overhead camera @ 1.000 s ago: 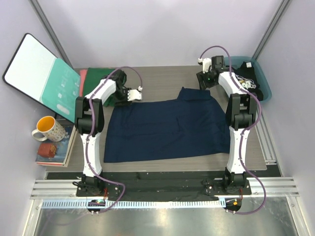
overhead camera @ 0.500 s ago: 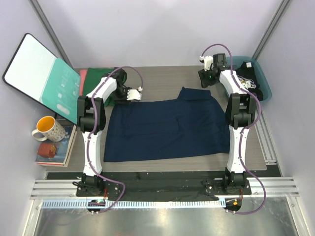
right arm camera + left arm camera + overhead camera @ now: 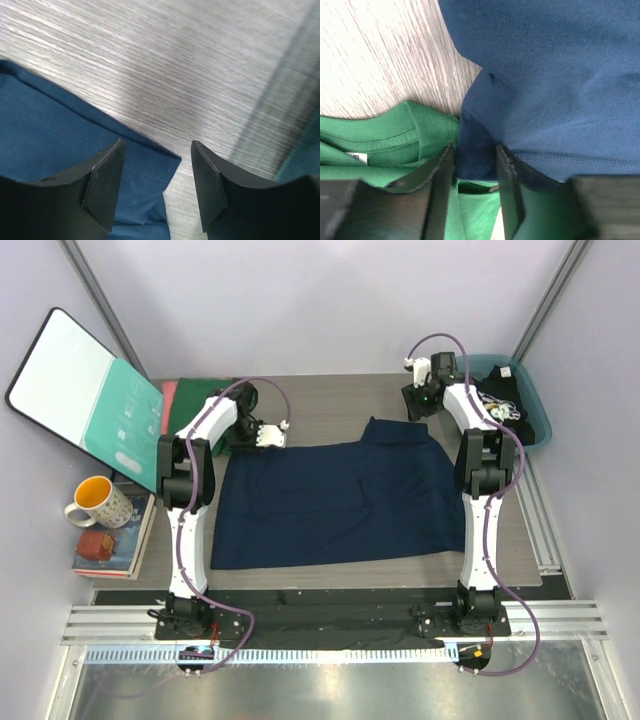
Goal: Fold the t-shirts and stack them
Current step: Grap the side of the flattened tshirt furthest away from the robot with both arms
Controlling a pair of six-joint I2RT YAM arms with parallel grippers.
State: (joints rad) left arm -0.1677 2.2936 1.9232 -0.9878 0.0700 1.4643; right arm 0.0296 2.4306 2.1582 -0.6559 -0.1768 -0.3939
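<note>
1. We find the top view evenly bright from above, with faint shadows beside the arms (image 3: 483, 510) on the table (image 3: 330, 400).
2. Glare streaks the metal sheet (image 3: 330, 690).
3. In the left wrist view the navy t-shirt (image 3: 560, 75) is sharp; the fingers (image 3: 437, 195) blur darkly.

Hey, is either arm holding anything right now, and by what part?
Left end effector is still closing on the navy t-shirt at its far-left corner, not yet holding it; right end effector open, holding nothing.
</note>
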